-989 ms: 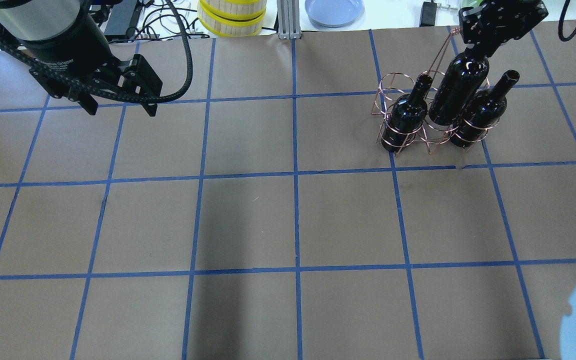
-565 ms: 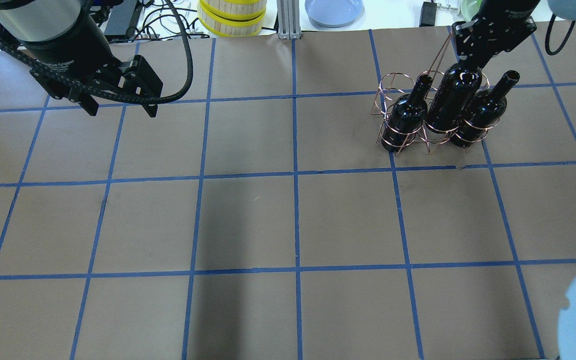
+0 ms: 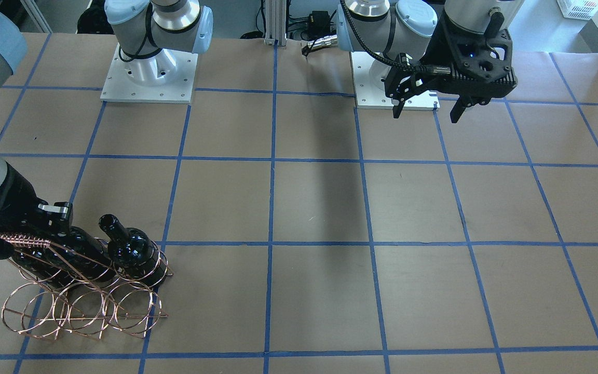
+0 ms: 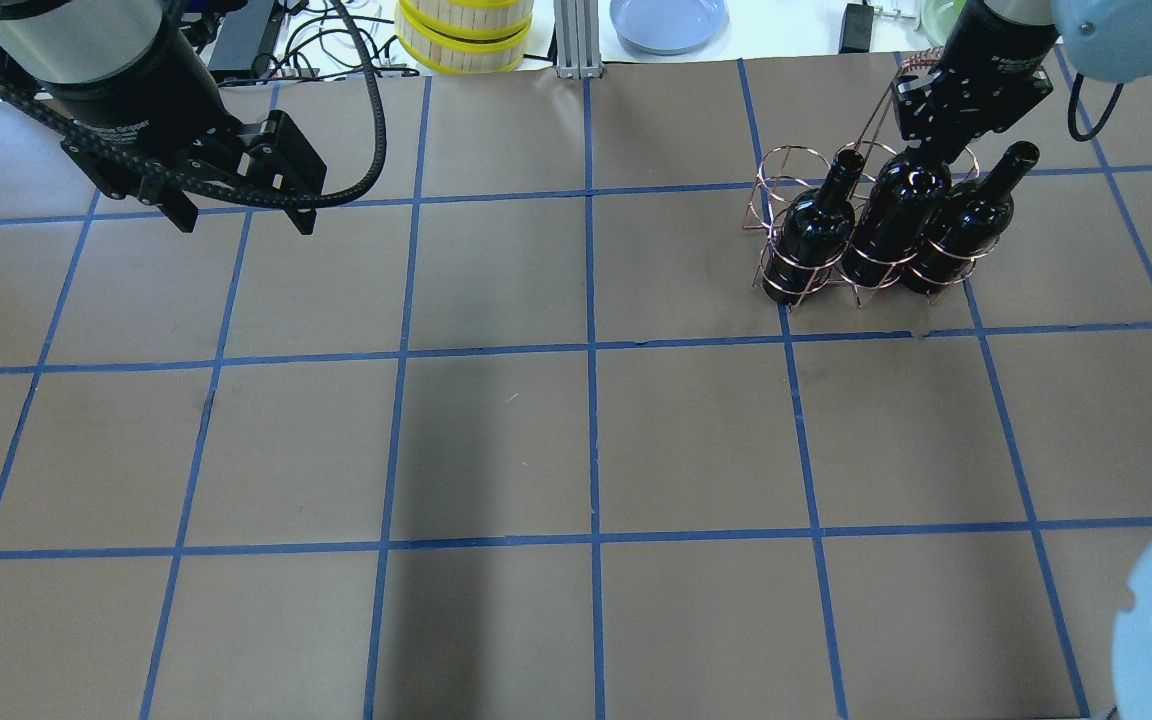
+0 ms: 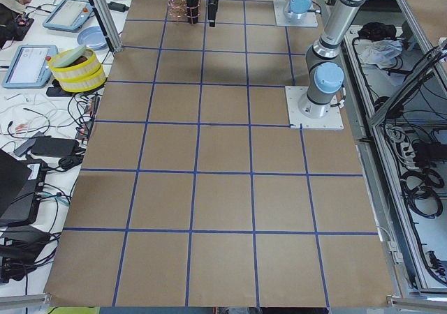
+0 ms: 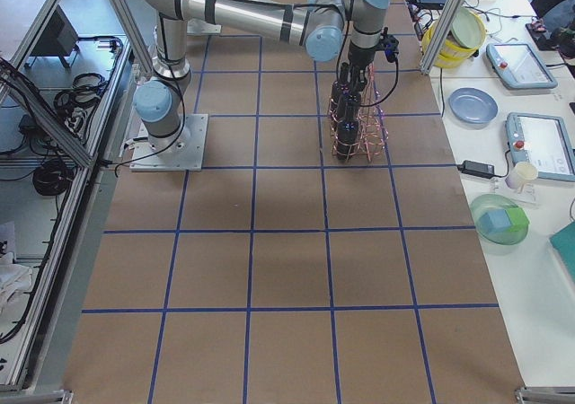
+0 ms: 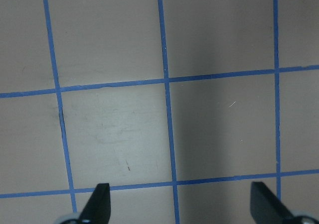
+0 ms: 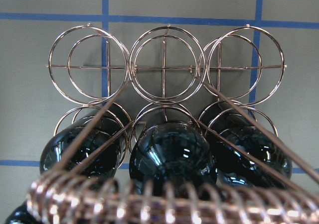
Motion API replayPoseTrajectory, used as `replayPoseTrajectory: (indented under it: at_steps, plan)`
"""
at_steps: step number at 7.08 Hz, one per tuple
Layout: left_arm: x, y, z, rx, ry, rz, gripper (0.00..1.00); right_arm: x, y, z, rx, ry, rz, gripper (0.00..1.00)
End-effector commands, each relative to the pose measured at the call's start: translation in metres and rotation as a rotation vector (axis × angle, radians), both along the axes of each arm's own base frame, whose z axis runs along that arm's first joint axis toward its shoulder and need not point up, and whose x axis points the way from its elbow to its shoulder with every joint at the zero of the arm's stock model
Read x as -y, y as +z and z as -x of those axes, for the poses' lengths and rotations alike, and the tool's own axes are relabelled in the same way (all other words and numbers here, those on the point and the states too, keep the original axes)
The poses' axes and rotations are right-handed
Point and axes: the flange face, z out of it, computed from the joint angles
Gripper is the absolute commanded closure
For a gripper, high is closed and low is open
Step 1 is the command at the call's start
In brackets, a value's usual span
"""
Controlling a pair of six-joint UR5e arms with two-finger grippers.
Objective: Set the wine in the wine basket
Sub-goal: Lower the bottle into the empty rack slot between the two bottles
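The rose-gold wire wine basket (image 4: 782, 166) stands at the far right of the table, also in the front-facing view (image 3: 86, 311) and the right wrist view (image 8: 164, 67). Three glossy black wine bottles stand in its near row. My right gripper (image 4: 936, 148) is over the middle bottle (image 4: 894, 218) and shut on its hidden neck. The bottle is still going down into its ring (image 8: 172, 154). The left bottle (image 4: 816, 230) and right bottle (image 4: 966, 225) stand free. The three rear rings are empty. My left gripper (image 4: 241, 215) hangs open and empty over the far left of the table (image 7: 164, 134).
The basket's coiled handle (image 8: 149, 204) runs right beside my right gripper. Beyond the table's back edge are a yellow-rimmed round stack (image 4: 463, 30), a metal post (image 4: 574, 40) and a blue plate (image 4: 668, 20).
My right gripper has lowered the middle bottle from above the rack down into the middle ring, still a little higher than the other two. The left arm has not moved.
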Motion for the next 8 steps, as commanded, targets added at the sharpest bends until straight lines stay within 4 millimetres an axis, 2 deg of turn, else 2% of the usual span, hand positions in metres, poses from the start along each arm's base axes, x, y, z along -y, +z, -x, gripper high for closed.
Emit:
replayPoseTrajectory:
  at_steps: [1, 2, 4, 5, 6, 7, 8]
  plan:
    - [0.0, 0.0, 0.0, 0.001, -0.001, 0.0, 0.0, 0.001, -0.007, 0.0, 0.004, 0.001, -0.009, 0.96]
    - [0.0, -0.001, 0.0, -0.001, 0.001, -0.001, 0.0, 0.002, -0.01, 0.001, 0.003, -0.001, -0.014, 0.94]
    - [0.0, -0.001, 0.0, 0.001, -0.001, -0.002, 0.0, 0.002, -0.013, 0.0, 0.006, -0.009, -0.022, 0.82]
    - [0.0, -0.001, 0.0, -0.002, 0.001, -0.002, 0.0, -0.001, -0.02, 0.0, 0.005, -0.009, -0.035, 0.79]
    - [0.0, -0.001, 0.0, 0.001, 0.001, -0.002, 0.0, -0.002, -0.021, 0.0, 0.005, -0.006, -0.037, 0.65]
    - [0.0, -0.001, 0.0, -0.001, 0.001, -0.002, 0.0, -0.003, -0.019, -0.002, -0.004, -0.006, -0.038, 0.3]
    - [0.0, -0.001, 0.0, -0.001, 0.001, -0.002, 0.0, -0.004, -0.017, -0.002, -0.007, -0.007, -0.037, 0.08]
